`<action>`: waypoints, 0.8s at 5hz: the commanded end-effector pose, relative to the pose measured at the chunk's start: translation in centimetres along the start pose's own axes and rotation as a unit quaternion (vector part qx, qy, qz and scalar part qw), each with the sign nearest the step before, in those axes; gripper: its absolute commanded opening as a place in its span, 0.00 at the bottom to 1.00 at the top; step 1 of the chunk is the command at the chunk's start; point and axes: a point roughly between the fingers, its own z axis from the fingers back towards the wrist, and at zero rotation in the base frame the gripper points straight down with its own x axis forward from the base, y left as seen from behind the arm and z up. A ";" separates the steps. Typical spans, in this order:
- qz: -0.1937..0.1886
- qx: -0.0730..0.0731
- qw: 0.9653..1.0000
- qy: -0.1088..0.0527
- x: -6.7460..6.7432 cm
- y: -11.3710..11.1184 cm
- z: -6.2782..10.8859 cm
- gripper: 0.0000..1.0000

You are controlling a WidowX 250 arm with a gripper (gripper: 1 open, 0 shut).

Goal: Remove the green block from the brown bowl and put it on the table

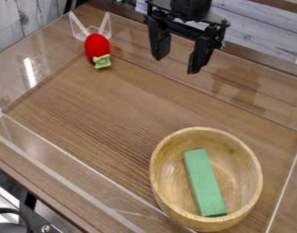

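The green block (pixel 203 182) lies flat inside the brown bowl (pixel 167 161), running lengthwise from its middle toward the near rim. The bowl sits on the table (pixel 102 118) at the front right. My gripper (pixel 176 51) hangs open at the back of the table, well above and behind the bowl, its two black fingers spread apart with nothing between them.
A small red-and-green strawberry-like toy (pixel 97 47) rests at the back left. Clear plastic walls (pixel 29 82) border the tabletop on the left, front and right. A pale plank wall stands behind the arm.
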 end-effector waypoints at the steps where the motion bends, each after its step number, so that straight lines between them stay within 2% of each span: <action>1: 0.017 -0.004 1.000 0.013 -0.8 -0.8 -0.1 1.00; 2: 0.075 -0.012 0.997 0.022 -1.4 -1.4 -0.4 1.00; 3: 0.138 -0.019 0.990 0.028 -2.4 -2.3 -0.5 1.00; 4: 0.149 -0.024 0.988 0.028 -4.1 -5.2 -1.1 1.00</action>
